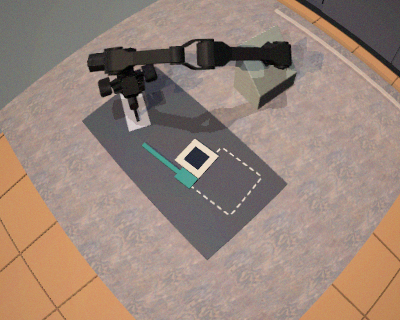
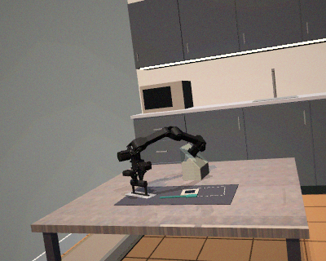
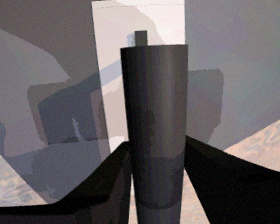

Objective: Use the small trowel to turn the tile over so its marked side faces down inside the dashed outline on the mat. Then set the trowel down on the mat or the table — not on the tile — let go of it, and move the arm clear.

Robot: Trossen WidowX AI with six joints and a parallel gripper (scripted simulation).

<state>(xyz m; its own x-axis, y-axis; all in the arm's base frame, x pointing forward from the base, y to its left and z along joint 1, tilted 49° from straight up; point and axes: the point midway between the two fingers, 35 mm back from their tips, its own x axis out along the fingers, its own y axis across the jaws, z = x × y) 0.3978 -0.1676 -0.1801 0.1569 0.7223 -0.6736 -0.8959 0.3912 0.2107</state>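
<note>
The tile point(image 1: 182, 159) point(image 2: 184, 192) lies flat on the dark mat point(image 1: 207, 235) point(image 2: 226, 200), its marked side up, with the dark square showing. The dashed outline point(image 1: 245, 164) point(image 2: 225, 191) adjoins one side of the tile, which sits mostly or wholly outside it. Well apart from the tile, towards the far-left end of the mat in the top view, is the trowel point(image 1: 143, 119) point(image 2: 142, 195) point(image 3: 111, 30), with its pale blade and thick dark handle point(image 3: 156, 120); whether the blade touches the mat I cannot tell. The hand point(image 1: 136, 115) point(image 2: 139, 189) point(image 3: 153, 144) points down there, its fingers partly closed and gripping that handle from both sides. Just beside the tile, on the side away from the arm's pale block point(image 1: 252, 85) point(image 2: 191, 169), a flat teal tool point(image 1: 186, 178) point(image 2: 189, 196) lies with its broad end nearest the tile. The table point(image 1: 312, 210) point(image 2: 173, 216) carries the mat beneath the tile
</note>
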